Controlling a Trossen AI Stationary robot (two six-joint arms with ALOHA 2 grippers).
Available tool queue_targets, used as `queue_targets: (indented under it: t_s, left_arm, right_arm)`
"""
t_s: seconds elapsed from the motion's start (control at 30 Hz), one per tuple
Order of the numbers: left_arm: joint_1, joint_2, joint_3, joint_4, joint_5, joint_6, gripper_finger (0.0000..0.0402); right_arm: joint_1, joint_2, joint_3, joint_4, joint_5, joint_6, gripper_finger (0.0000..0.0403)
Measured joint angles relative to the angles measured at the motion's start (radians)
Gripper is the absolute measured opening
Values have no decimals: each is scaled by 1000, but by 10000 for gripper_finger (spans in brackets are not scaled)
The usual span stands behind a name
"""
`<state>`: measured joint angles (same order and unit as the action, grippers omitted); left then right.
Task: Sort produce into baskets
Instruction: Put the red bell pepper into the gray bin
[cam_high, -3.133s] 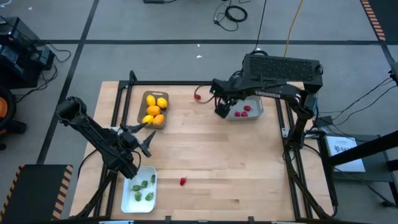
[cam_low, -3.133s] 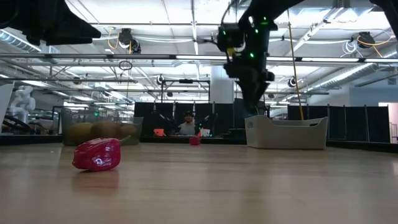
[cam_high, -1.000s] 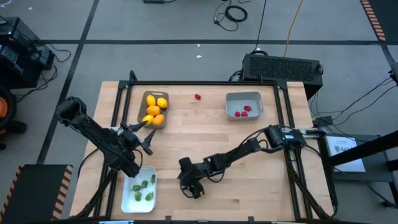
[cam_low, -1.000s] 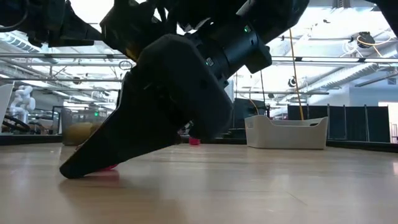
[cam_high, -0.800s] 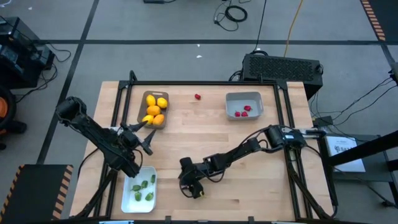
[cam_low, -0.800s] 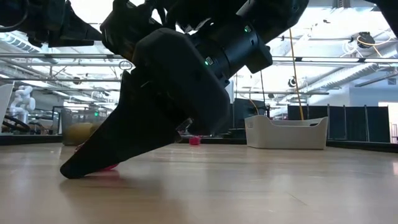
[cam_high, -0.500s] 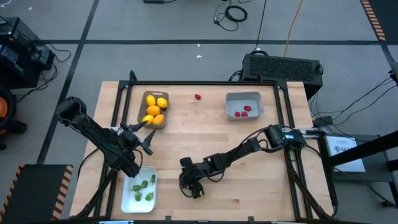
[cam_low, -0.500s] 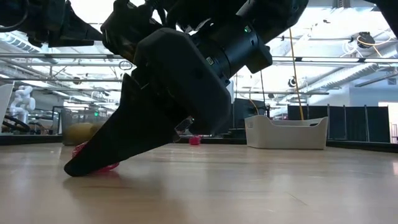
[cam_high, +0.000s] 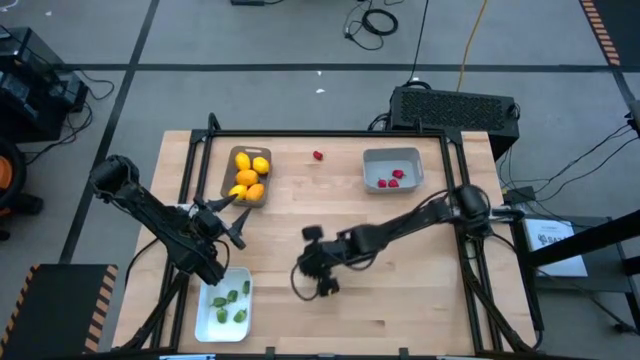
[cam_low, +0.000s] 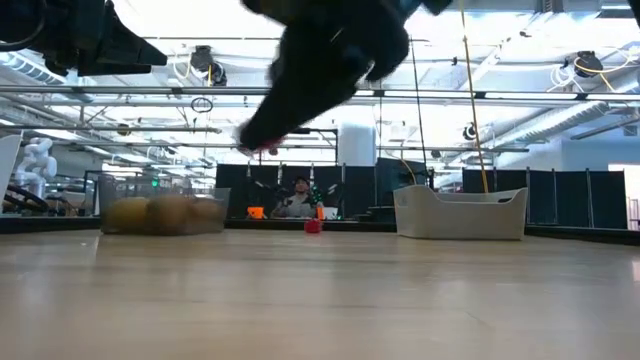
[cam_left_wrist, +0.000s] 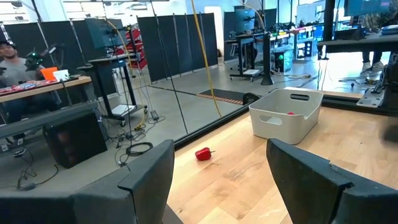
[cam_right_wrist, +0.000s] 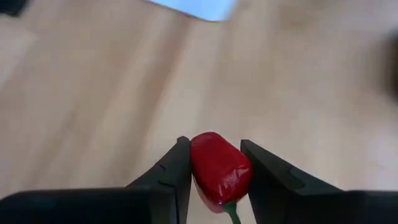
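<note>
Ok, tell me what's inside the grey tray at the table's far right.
The grey tray holds two red pieces, seen from above. At table height its wall hides them; nothing else shows inside.

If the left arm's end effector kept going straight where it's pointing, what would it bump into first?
Probably nothing on the table: it points almost level and would pass over the loose red piece on the bare table, which lies between the left end effector's fingers in its wrist view; the grey-blue basket sits beyond, though depth is unclear.

1. You see a pale wooden table (cam_high: 400, 300), smooth, with a faint sheen.
2. Your red piece (cam_right_wrist: 219, 169) looks like glossy plastic.
3. Right gripper fingers (cam_right_wrist: 168, 180): matt black.
4. White basket (cam_left_wrist: 287, 115): smooth plastic.
</note>
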<state>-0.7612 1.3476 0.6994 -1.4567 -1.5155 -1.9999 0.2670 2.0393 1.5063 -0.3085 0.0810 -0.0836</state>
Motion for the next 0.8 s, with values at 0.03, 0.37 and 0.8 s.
queue_targets:
  t_s: [0.03, 0.37, 0.8]
  left_arm:
    - [0, 0, 0, 0, 0, 0, 262]
    - [0, 0, 0, 0, 0, 0, 262]
    - [0, 0, 0, 0, 0, 0, 262]
  right_arm:
    - [-7, -30, 0, -42, 25, -6, 115]
    - [-134, -284, 0, -444, 161, 15, 114]
    - [-460, -363, 1, -848, 160, 72, 114]
